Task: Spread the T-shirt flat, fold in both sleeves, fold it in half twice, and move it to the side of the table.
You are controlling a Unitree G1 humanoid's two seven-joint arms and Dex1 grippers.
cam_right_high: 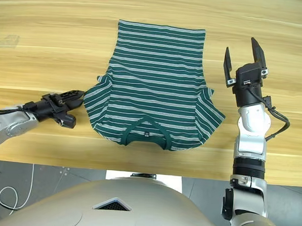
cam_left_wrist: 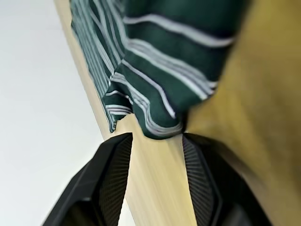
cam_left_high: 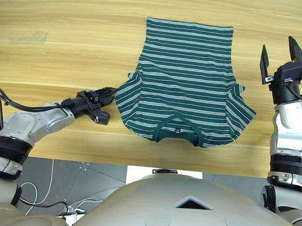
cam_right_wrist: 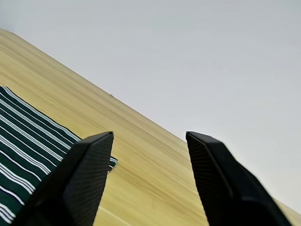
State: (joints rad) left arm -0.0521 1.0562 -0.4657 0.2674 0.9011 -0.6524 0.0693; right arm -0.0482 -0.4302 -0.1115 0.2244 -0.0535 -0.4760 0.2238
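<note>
Wooden table seen from above, its near edge running across the lower part of the head views, with grey floor and loose cables below that edge.

Closest to the edge lies the collar of a dark green T-shirt with thin white stripes. The shirt lies on the table's middle, neck toward the robot, body stretching away from it.

To the shirt's left, the left gripper lies low over the wood, pointing sideways at the shirt. Its two black fingers are spread apart and hold nothing. In the left wrist view the edge of the left sleeve sits just past the fingertips, in line with the gap between them; whether cloth and fingers touch cannot be told. This sleeve fans outward from the shirt's side and lies fairly flat.

On the opposite side, the right sleeve fans outward and lies about as flat, though creased where it meets the body.

Farther out, to the right of the shirt and apart from it, the right gripper is held up above the table, fingers pointing away from the robot. Its fingers are wide apart, with nothing between them.

The shirt's body narrows slightly toward the far side and lies mostly smooth.

Farthest away, the straight hem ends on bare wood, with more table beyond it.
</note>
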